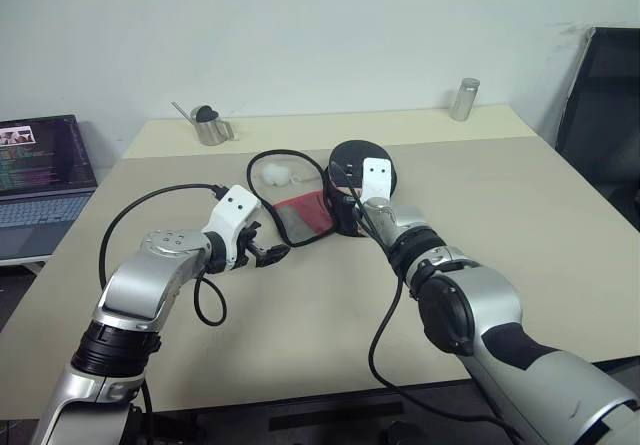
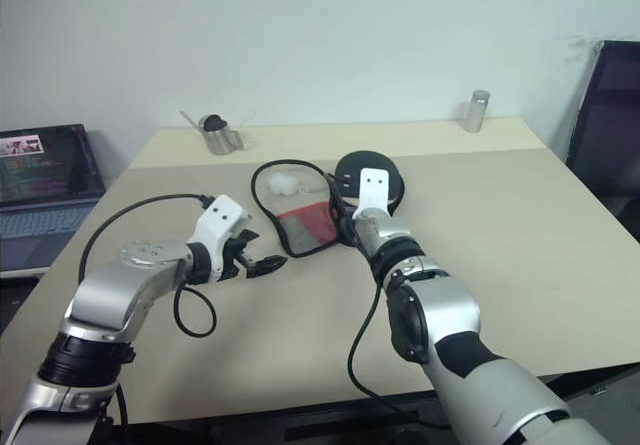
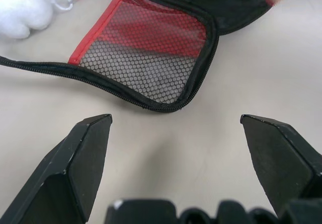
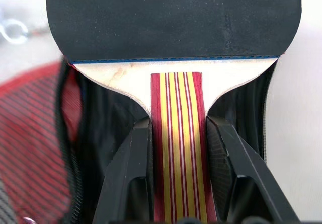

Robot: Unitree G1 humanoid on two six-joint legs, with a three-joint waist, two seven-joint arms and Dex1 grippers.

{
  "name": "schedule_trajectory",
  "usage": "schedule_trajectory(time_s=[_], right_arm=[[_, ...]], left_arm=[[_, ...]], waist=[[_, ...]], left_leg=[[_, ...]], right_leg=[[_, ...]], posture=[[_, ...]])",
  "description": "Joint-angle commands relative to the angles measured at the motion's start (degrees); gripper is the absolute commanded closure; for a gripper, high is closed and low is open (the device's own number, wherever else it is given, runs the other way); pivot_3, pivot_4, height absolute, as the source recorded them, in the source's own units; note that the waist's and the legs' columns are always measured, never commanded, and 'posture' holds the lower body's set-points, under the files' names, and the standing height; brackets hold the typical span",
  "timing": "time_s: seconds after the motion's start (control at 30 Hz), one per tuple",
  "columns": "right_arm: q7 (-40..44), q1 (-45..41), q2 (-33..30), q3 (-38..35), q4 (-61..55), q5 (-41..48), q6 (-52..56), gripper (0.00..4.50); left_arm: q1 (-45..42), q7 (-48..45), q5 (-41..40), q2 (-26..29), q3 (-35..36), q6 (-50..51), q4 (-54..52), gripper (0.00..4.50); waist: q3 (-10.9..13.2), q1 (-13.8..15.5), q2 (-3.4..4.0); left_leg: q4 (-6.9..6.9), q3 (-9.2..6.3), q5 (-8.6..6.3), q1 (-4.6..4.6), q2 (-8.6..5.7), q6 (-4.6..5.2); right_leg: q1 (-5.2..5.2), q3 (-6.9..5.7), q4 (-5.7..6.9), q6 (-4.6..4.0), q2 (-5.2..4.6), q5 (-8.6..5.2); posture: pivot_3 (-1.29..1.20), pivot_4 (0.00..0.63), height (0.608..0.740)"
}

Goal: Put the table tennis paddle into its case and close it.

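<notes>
- Two grippers over the beige table (image 1: pixel 520 225), case (image 1: pixel 305 215) lying unzipped mid-table, flap thrown toward the left side.
- Right gripper (image 4: pixel 177 148) pinches the table tennis paddle (image 4: pixel 173 27) by its striped handle, fingers (image 4: pixel 128 168) on both sides; black blade sits over the case's open half.
- Left gripper (image 3: pixel 176 133) spread wide, empty, just beside the mesh flap's zip edge, not touching.

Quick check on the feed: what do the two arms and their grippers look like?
Both arms are silver-grey metal with black joint sections. Each wrist carries a white block, and loose black cables loop from it. The left gripper and right gripper have black, wedge-shaped jaws.
</notes>
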Motion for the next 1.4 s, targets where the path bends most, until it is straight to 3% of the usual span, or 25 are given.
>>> schedule_trajectory(time_s=[0.03,0.43,0.73,0.8,1.03,1.13,1.27,1.4], right_arm=[[0.8,-0.5,0.3,1.6,-1.0,-1.3,-3.3,3.44],[1.7,1.1,0.2,2.7,-0.1,-2.1,-4.0,3.44],[2.2,1.5,-0.1,2.5,0.1,-1.7,-3.3,0.49],[2.5,1.4,-0.3,2.5,0.0,-1.6,-3.3,0.09],[7.6,-1.6,-3.0,1.8,-2.5,0.2,-1.3,0.09],[16.1,-1.8,-6.4,0.5,-8.5,4.2,3.0,0.09],[23.1,2.6,-10.9,-1.0,-19.3,8.9,10.5,0.09],[24.5,8.6,-14.3,-2.7,-26.0,12.3,16.8,0.09]], left_arm=[[0.2,0.9,-0.6,0.1,2.2,0.8,-3.2,0.00],[-0.2,3.1,-1.2,-0.3,2.5,1.9,-4.1,0.00],[-0.7,3.9,-1.1,-1.1,2.6,1.4,-3.6,0.00],[-0.7,4.1,-1.1,-1.2,2.6,1.5,-3.6,0.00],[-1.2,3.9,-0.9,-1.9,2.2,0.9,-2.8,0.00],[-1.7,1.7,-1.2,-1.2,1.6,-0.5,-1.9,0.00],[-2.4,-0.1,-0.5,-0.3,1.1,-2.1,0.0,0.00],[-3.8,-0.8,0.2,-0.9,0.0,-3.7,2.3,0.00]], waist=[[0.0,0.0,0.00],[0.0,0.0,0.00],[0.0,0.0,0.00],[0.0,0.0,0.00],[0.0,0.0,-0.01],[0.0,0.1,0.00],[0.0,0.1,-0.01],[0.0,0.7,-0.04]], left_leg=[[0.00,0.00,0.00,0.00,0.00,0.00],[0.04,0.00,0.01,0.02,-0.01,-0.01],[0.04,0.01,0.01,0.04,0.00,-0.01],[0.04,0.01,0.01,0.04,0.00,-0.01],[0.06,0.01,0.01,0.04,-0.01,-0.01],[0.07,0.00,0.01,0.03,-0.01,-0.01],[0.06,0.00,0.00,0.03,0.00,0.00],[0.08,-0.03,-0.01,0.04,0.00,0.01]], right_leg=[[0.00,0.00,0.00,0.00,0.00,0.00],[0.00,0.00,0.06,0.00,0.00,0.00],[0.01,0.01,0.08,0.00,0.00,0.00],[0.01,0.01,0.08,0.00,0.00,0.00],[0.02,0.01,0.08,-0.01,0.00,0.00],[0.02,-0.01,0.08,-0.01,0.00,0.00],[0.04,-0.02,0.06,-0.01,0.00,0.00],[0.10,-0.06,0.04,0.00,0.00,0.00]], posture=[[0.00,0.150,0.740],[0.00,0.150,0.740],[0.00,0.150,0.740],[0.00,0.150,0.740],[0.00,0.150,0.740],[0.00,0.150,0.740],[0.00,0.150,0.740],[0.00,0.150,0.740]])
